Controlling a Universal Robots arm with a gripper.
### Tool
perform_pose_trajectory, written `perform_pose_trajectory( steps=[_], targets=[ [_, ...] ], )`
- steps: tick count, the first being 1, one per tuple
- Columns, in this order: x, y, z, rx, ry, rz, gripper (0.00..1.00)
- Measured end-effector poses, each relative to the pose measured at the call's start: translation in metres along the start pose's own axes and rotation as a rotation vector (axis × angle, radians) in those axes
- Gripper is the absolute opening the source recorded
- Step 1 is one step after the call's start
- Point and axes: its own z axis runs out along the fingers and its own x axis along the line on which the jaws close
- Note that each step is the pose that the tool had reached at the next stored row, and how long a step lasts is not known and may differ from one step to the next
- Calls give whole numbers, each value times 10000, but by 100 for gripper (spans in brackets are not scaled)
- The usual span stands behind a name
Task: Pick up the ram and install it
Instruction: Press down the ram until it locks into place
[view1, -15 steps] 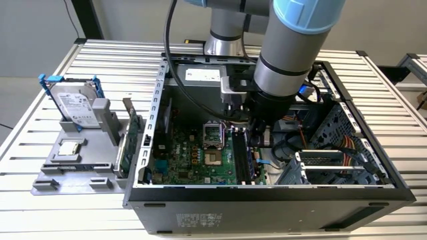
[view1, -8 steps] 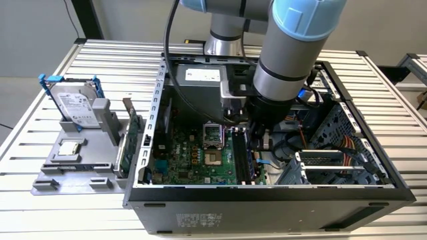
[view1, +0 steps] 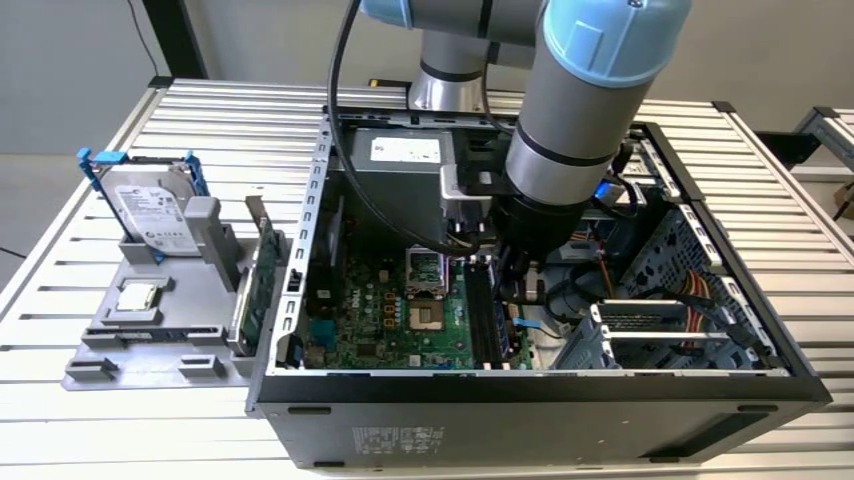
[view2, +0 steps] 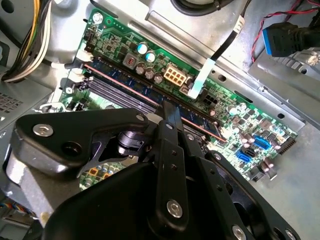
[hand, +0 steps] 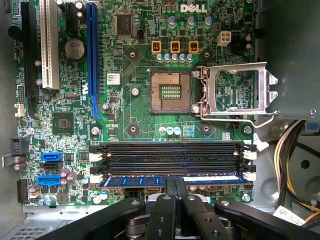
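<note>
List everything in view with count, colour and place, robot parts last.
ram: one, blue, in the motherboard's memory slot nearest the gripper, the closed fingertips on its top edge.
motherboard: one, green, on the floor of the computer case.
empty memory slots: several, black, beside the ram.
processor socket: one, open and empty, metal frame raised beside it.
computer case: one, dark grey, open on the slatted table.
hard drive: one, silver, upright in the grey holder at the exterior view's left.
processor chip: one, silver, flat on the holder.
expansion card: one, green, on edge between holder and case.
gripper: one, black, shut, on top of the ram.
arm: one, grey and light blue, reaching into the case.
</note>
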Motion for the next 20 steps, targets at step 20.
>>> perform_pose_trajectory(
  steps=[20],
  targets=[
    [3, -2, 182, -4, 21, 0, 0]
  ],
)
